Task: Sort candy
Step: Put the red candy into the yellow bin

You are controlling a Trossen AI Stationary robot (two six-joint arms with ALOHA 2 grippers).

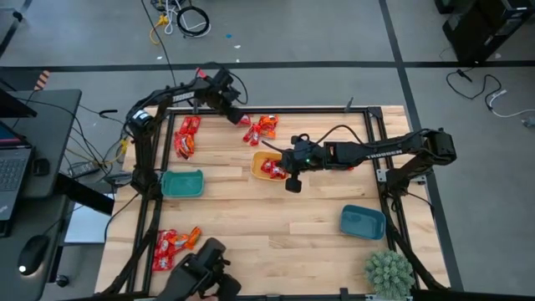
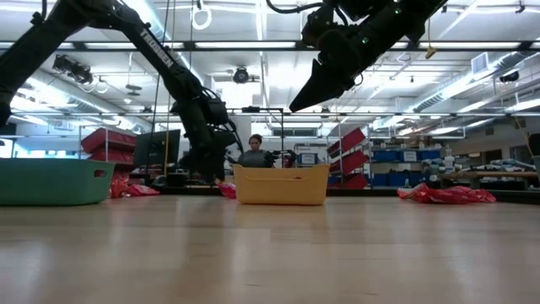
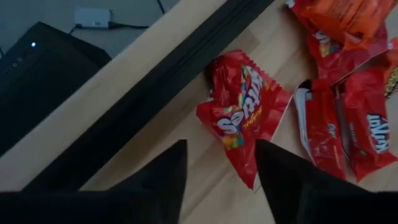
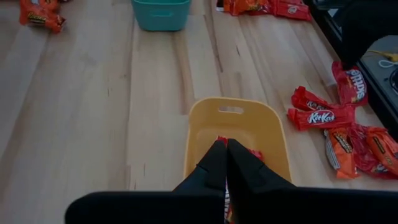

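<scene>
Left pincer (image 3: 217, 171): fingers apart, holding nothing, poised above a red Skittles pack (image 3: 245, 115) by the counter's (image 1: 276, 234) far rail. Teal bowl (image 1: 182, 183): left side. Candy (image 1: 185, 135): heaps at far left, far centre and near left. Yellow bowl (image 4: 236, 134): centre, red candy inside. Right pincer (image 4: 226, 163): closed, empty, above the yellow bowl. Blue bowl (image 1: 362, 221): right.

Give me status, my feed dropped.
Left gripper open over red candy. Right gripper shut above yellow bowl. Nothing blocking.
</scene>
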